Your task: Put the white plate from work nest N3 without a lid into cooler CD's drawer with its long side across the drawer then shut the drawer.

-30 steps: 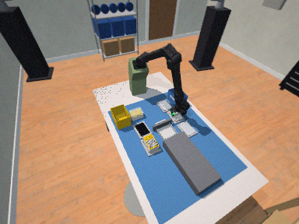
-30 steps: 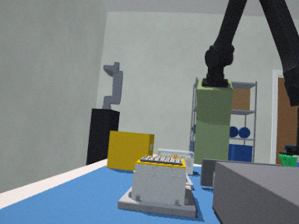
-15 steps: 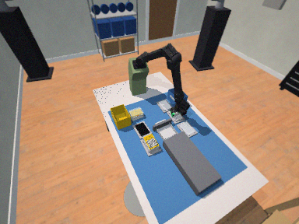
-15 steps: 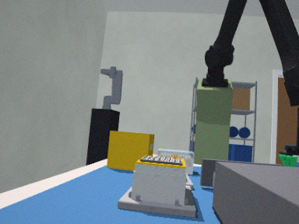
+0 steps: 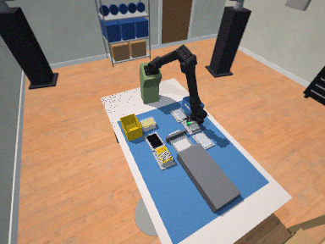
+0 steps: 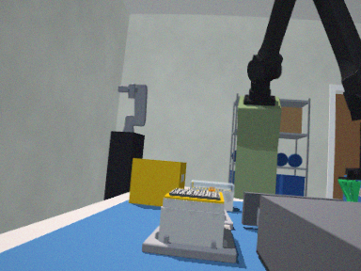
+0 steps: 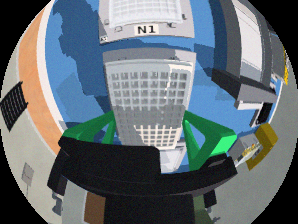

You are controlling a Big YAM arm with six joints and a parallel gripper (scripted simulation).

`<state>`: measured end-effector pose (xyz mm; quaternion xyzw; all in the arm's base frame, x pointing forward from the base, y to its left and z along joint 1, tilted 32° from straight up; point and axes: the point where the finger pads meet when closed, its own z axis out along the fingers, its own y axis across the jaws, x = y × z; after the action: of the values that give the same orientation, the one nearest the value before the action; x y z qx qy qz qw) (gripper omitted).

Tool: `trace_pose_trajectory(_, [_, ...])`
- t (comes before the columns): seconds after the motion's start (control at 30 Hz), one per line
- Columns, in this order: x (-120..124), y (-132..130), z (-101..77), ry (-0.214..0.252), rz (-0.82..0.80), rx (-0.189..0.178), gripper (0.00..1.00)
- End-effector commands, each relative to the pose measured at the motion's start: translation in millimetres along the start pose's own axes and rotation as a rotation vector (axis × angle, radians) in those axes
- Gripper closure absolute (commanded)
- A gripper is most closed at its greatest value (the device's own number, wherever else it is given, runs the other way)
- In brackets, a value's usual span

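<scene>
In the wrist view, the gripper's (image 7: 148,137) dark body is blocking the near end of the white plate (image 7: 148,99), and the spots where the green fingers are meeting the plate's sides are lying in plain sight. In the exterior view, the frame's right edge is cutting off the gripper, showing only a green sliver, and the grey cooler (image 6: 306,231) is running out of the picture at the right and bottom. From the top view, the plate under the gripper (image 5: 192,124) is appearing too small to tell its details, and the cooler's lamp is not showing clearly.
</scene>
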<state>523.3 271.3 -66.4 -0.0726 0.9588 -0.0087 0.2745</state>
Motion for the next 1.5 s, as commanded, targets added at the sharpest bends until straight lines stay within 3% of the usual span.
trace_pose_trajectory(0.0, [-5.9,9.0,-19.6,-0.017,0.004,-0.012,1.00])
trace_pose_trajectory(1.47, [-4.7,8.6,-70.1,-0.017,0.003,-0.013,1.00])
